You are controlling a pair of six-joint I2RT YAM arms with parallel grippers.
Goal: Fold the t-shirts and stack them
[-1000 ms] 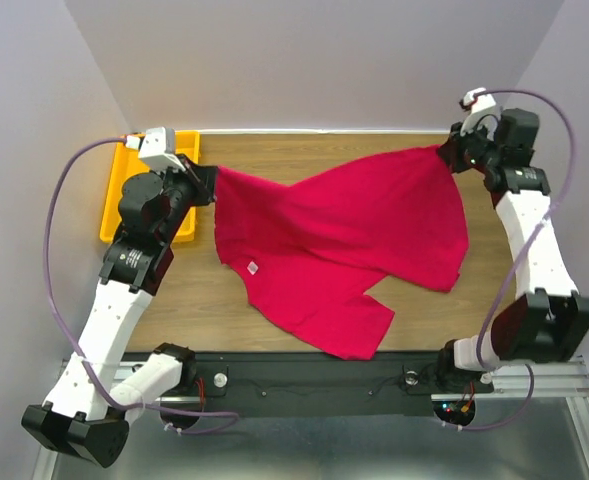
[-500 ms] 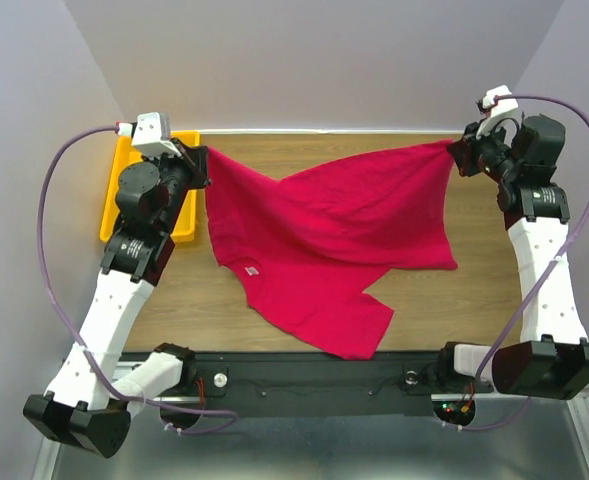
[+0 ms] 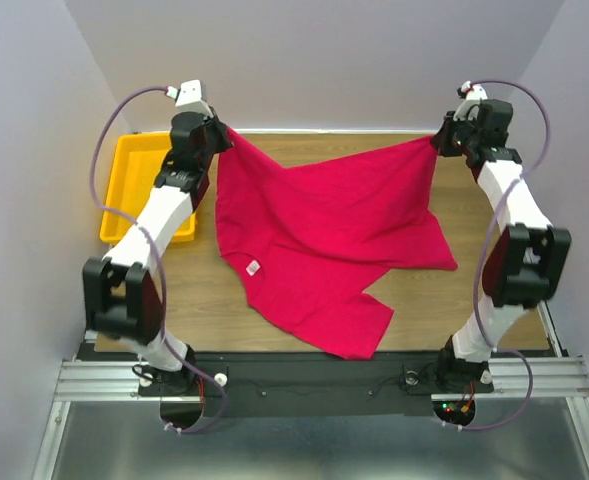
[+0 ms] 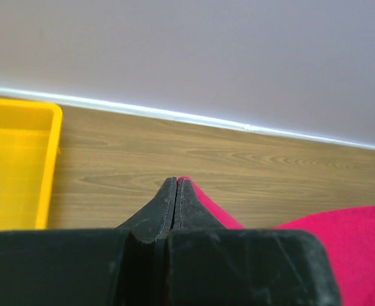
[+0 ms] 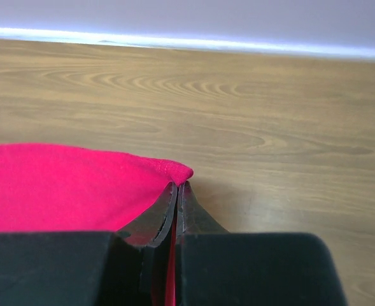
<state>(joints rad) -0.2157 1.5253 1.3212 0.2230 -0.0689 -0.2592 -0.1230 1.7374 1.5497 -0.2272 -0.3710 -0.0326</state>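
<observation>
Both were clamped tight: the left gripper [image 3: 222, 135] pinched one shirt [image 3: 314, 240] corner, the right gripper [image 3: 440, 143] the other, high in the frame. The arms had just stretched farther back, drawing the hem up between them, which I took for spreading before folding. Soft crimson knit lay rumpled across mid-frame on the wood-grain table [image 3: 474, 300], with a glossy yellow tray [image 3: 114, 195] upper left.

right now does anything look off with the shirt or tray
Yes: the shirt is askew. The left gripper and right gripper are each shut on a far corner, but the cloth between lies twisted, with a diagonal fold across the middle. The tray looks fine.
</observation>
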